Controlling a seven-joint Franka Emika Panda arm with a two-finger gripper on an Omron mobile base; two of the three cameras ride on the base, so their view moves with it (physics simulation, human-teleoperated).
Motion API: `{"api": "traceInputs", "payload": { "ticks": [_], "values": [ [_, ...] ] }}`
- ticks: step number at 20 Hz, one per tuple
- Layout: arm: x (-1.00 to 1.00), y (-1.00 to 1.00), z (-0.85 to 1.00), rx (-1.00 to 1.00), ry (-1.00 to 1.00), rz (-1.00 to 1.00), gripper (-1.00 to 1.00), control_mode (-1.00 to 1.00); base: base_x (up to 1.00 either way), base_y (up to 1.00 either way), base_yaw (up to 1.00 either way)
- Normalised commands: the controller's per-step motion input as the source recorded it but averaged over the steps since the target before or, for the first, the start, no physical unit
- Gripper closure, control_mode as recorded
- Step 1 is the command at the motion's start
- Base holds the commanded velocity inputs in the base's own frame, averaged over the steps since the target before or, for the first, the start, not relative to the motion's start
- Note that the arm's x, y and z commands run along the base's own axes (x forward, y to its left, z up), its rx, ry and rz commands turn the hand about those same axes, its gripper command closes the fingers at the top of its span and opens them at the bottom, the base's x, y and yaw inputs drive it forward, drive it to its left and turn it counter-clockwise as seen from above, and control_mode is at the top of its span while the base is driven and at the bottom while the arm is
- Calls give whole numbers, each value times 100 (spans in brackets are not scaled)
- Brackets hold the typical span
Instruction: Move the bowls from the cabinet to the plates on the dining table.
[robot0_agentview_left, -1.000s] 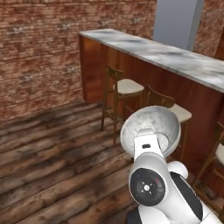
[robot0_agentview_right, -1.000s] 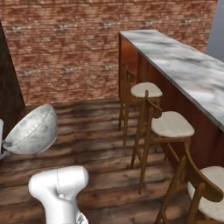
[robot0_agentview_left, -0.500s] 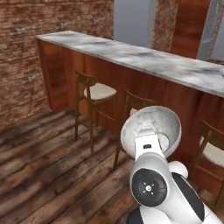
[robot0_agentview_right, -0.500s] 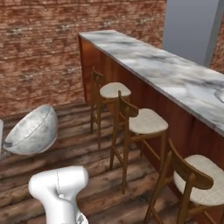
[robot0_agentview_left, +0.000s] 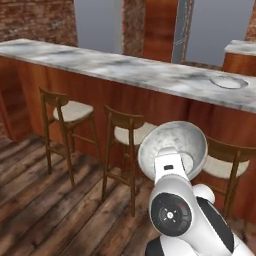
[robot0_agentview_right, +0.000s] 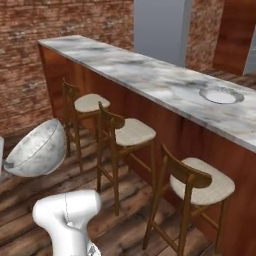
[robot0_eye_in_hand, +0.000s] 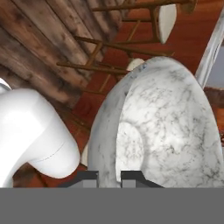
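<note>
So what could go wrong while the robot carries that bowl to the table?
The fingers pinch the bowl only by its rim, with the bowl tipped on its side, so it might slip and fall onto the wood floor. Stools stand along the table, so the base or arm might bump one while coming close. The plate sits far across the table, so the bowl may land off-centre.

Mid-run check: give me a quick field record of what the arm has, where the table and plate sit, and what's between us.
gripper: shut on the rim of the bowl
bowl: pale grey-white speckled, carried tilted, off the floor
dining table: marble top, ahead of the base
plate: pale, on the table top, nothing in it
stools: three wooden, cushioned, along the table's near side
</note>
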Motion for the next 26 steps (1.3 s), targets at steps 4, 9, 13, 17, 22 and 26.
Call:
{"api": "traceInputs", "payload": {
  "ticks": [4,9,13,17,22,26],
  "values": [
    [0,0,0,0,0,0,100,100,41,8,-35],
    [0,0,0,0,0,0,100,100,64,23,-30],
    [0,0,0,0,0,0,100,100,66,48,-24],
    [0,0,0,0,0,0,100,100,59,49,-22],
    [0,0,0,0,0,0,100,100,52,27,-24],
    [0,0,0,0,0,0,100,100,49,13,-26]
  ]
}}
